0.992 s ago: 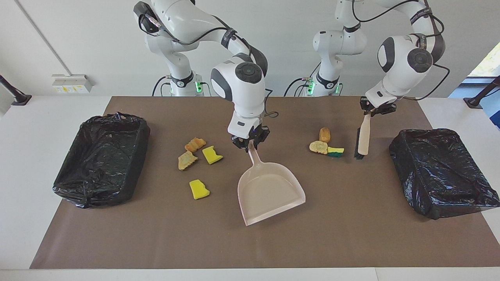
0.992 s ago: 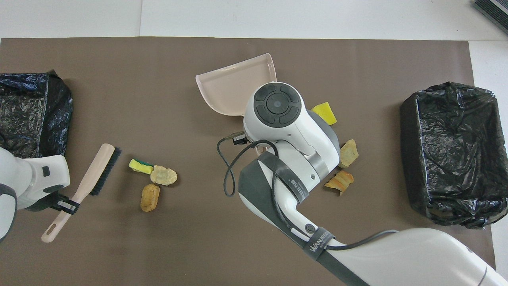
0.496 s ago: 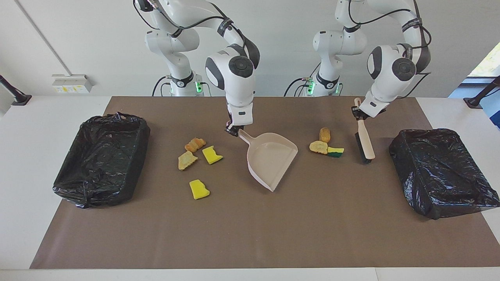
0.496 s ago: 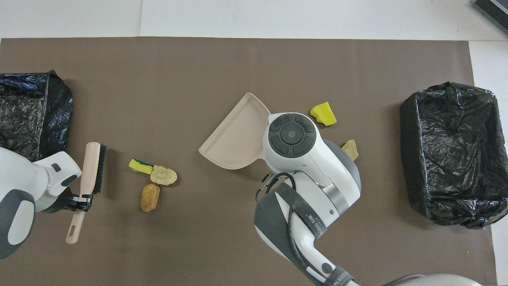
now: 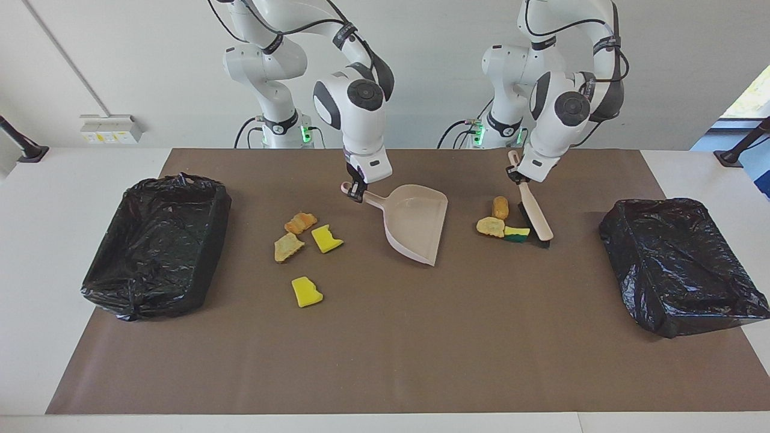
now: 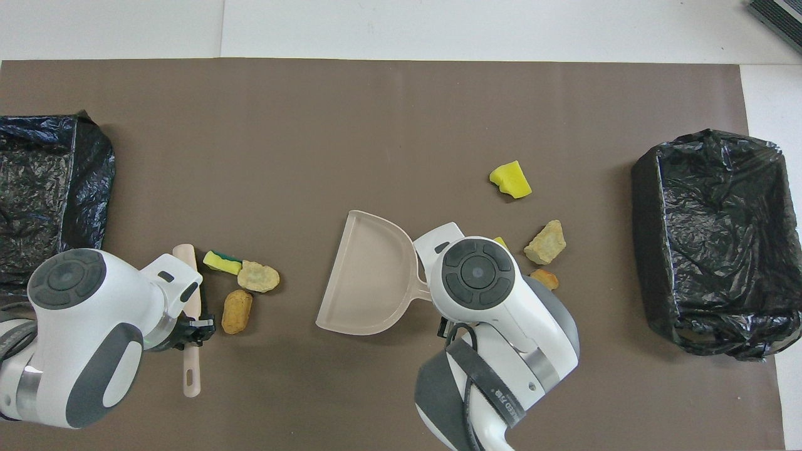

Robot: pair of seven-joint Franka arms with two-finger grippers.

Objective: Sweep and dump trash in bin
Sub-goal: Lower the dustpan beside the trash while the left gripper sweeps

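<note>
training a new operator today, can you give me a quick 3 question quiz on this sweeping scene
1. True or false: the left gripper holds the brush.
2. What does the right gripper hold? A) a sponge chunk B) the dustpan by its handle C) nothing
3. How many trash scraps lie between the dustpan and the brush, and how many toward the right arm's end of the table?

Key:
1. True; it is shut on the handle, bristles beside the green-backed sponge scrap.
2. B
3. Three between them; four toward the right arm's end, including a yellow sponge chunk.
</note>
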